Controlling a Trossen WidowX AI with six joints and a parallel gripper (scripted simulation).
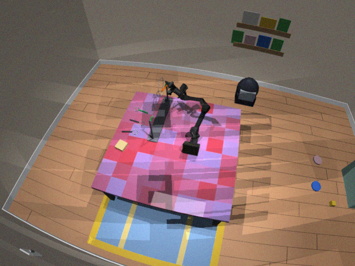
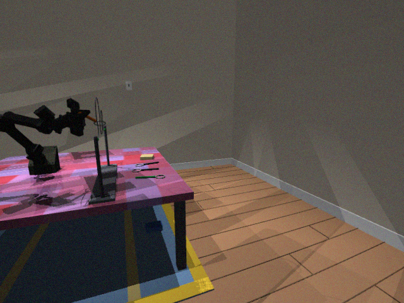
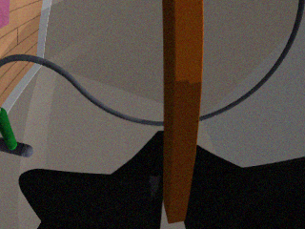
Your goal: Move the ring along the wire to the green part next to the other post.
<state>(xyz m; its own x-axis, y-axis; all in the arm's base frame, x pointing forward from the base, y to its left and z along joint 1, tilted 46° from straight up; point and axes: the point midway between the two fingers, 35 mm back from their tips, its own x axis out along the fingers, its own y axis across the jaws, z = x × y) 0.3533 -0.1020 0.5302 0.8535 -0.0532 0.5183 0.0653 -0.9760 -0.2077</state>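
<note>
Above the checked table (image 1: 209, 190) (image 2: 176, 196), the black gripper (image 1: 168, 85) (image 2: 87, 113) (image 3: 166, 136) is clamped on the orange handle (image 1: 164, 87) (image 2: 91, 118) (image 3: 183, 95). The handle's long axis slopes down from the fingers to the ring (image 1: 157, 95) (image 2: 95, 121), which lies nearly flat around or beside the wire (image 1: 158, 83) (image 2: 96, 101) (image 3: 95, 102); which, I cannot tell.

— What surrounds the place?
— Dull grey-brown plain walls (image 1: 160, 37) (image 2: 156, 48), with a pale grey skirting board (image 1: 177, 68) (image 2: 326, 211) along the foot.
— And underfoot?
— An orange-brown plank floor (image 1: 280, 131) (image 2: 261, 225) with dark seams, plus a blue mat with yellow bands (image 1: 134, 249) (image 2: 169, 298) partly under a dark-legged table with a pink, red and lilac patchwork top (image 1: 128, 174) (image 2: 169, 192).
— Anything hung up?
— Two brown wall shelves (image 1: 263, 30) bearing coloured blocks. A rounded black chair-like piece (image 1: 247, 88) stands below, near the wall.
— The light?
— Uneven: pale streaks and soft-edged shadows cross walls and planks.
</note>
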